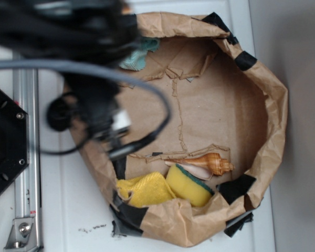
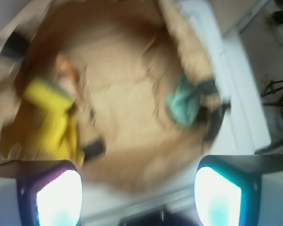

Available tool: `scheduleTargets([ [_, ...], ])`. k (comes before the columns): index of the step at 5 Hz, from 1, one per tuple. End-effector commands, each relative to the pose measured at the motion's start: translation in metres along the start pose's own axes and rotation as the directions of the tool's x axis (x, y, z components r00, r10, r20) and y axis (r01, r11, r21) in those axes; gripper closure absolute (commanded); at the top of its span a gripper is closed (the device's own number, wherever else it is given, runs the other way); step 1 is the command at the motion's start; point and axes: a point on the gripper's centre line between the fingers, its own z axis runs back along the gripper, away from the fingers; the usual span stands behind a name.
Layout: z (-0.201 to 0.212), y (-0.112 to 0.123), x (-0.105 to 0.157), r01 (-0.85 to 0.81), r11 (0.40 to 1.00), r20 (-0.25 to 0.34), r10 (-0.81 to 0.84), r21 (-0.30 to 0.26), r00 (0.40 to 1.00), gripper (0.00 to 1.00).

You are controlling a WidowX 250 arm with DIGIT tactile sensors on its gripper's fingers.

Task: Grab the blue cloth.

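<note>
Wrist view | gripper (image 2: 137, 190) jaws apart | blue cloth (image 2: 183, 101) on brown paper (image 2: 127, 80) | white table (image 1: 68, 210)

The wrist view is blurred throughout; it looks down into a brown paper enclosure (image 2: 118, 141) with a crumpled raised wall and a creased floor; the blue cloth (image 2: 184, 101) lies bunched at the right side, against the paper wall, beside dark tape patches (image 2: 208, 87); on the left, well apart from it, sits the yellow sponge (image 2: 45, 96), with the yellow cloth (image 2: 61, 134) just below it and touching it; an orange-brown object (image 2: 66, 70), too blurred to identify, lies just above the sponge; the gripper (image 2: 137, 193) shows at the bottom edge, its two glowing fingertips (image 2: 59, 197) spread wide apart with nothing between them.
</note>
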Motion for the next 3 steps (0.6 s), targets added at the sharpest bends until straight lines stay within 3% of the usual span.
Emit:
scheduleTargets([
  [1,-0.056,-0.044,0.053,0.22,0.974,0.008,-0.22,0.063,0.975,0.0],
  [2,-0.093,-0.046,0.044,0.414,0.901,0.017,-0.42,0.13,0.907,0.0],
  [3,-0.107,-0.021,0.026,0.546,0.834,0.021,-0.549,0.084,0.835,0.0],
])
